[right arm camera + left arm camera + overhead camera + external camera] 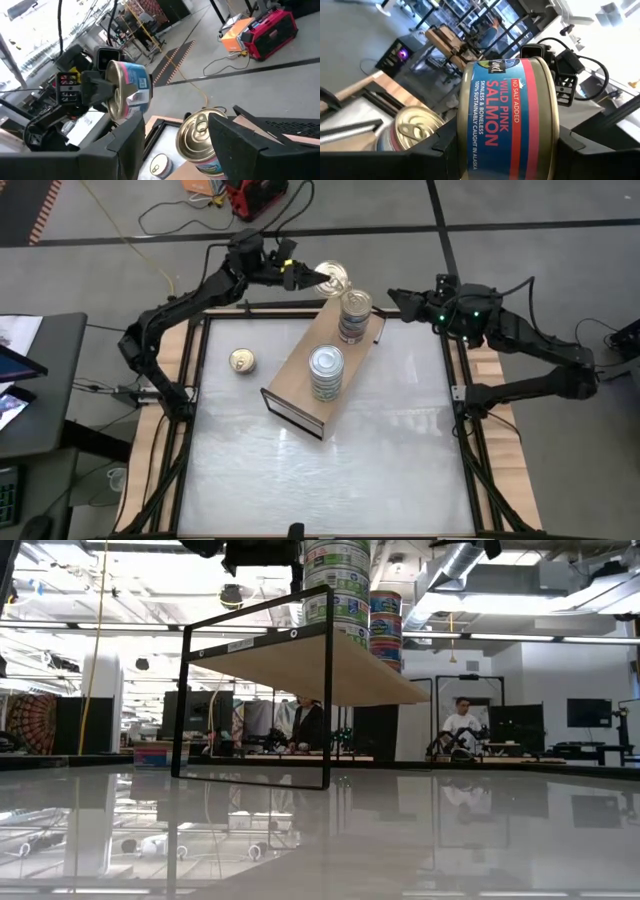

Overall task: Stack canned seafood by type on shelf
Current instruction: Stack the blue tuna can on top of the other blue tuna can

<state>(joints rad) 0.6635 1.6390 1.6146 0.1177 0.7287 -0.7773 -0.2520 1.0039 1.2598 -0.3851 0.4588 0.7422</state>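
The left end effector (312, 276) is clamped on a flat round salmon tin with a gold pull-tab lid (334, 277), held tilted just beside the gold-lidded stack of tins (355, 315) on the far end of the tan plywood shelf (296, 375). The right end effector (396, 301) hovers released beside that stack on its other side. A silver-lidded stack (326, 372) stands further along the shelf, and one gold-lidded tin (241, 361) lies on the white counter (400, 440).
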